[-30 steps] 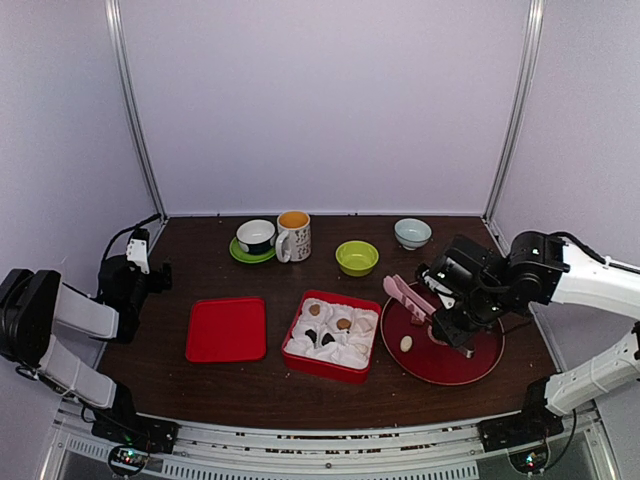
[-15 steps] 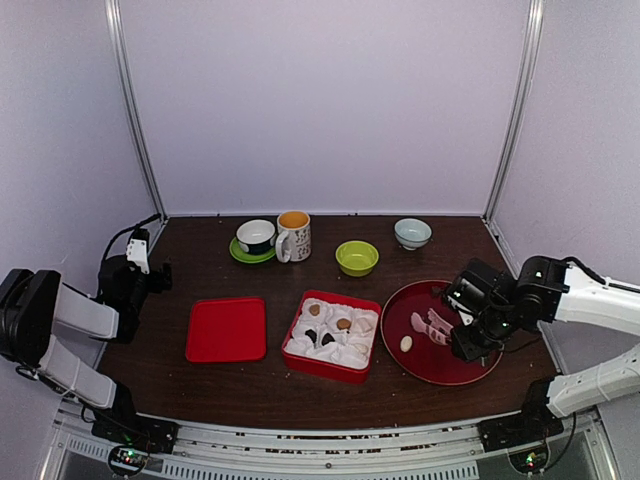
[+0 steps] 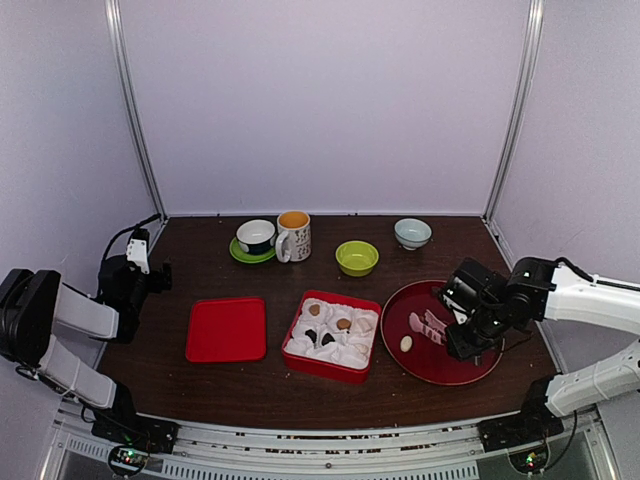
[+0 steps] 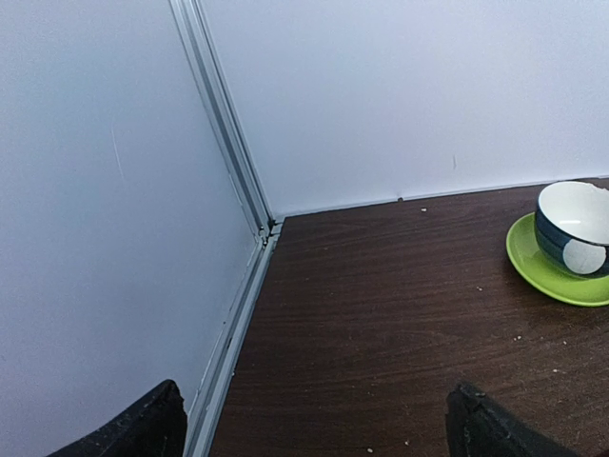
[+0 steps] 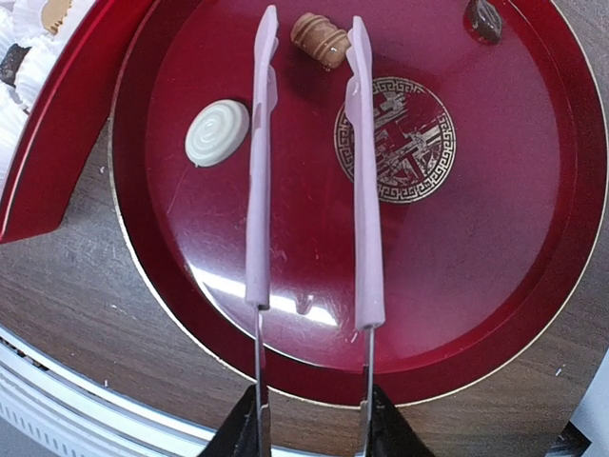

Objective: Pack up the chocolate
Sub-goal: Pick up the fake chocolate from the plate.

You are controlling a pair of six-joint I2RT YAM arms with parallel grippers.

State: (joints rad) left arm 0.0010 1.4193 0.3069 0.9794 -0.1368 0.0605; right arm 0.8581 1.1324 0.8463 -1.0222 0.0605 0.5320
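A brown ridged chocolate (image 5: 320, 38) lay between the tips of the pink plastic tongs (image 5: 363, 190). A round white swirled chocolate (image 5: 217, 131) lay beside them and a small dark chocolate (image 5: 483, 19) lay apart. All three sat on the round dark-red plate (image 5: 495, 238) near the right edge of the dark wooden desk (image 3: 260, 385). We saw the right tool (image 5: 312, 433) pinching the tongs' handles. More chocolates (image 3: 343, 323) sat in the square red box (image 3: 330, 366) toward the front edge. The left tool (image 4: 314, 433) hung spread wide, holding nothing, near the back left corner.
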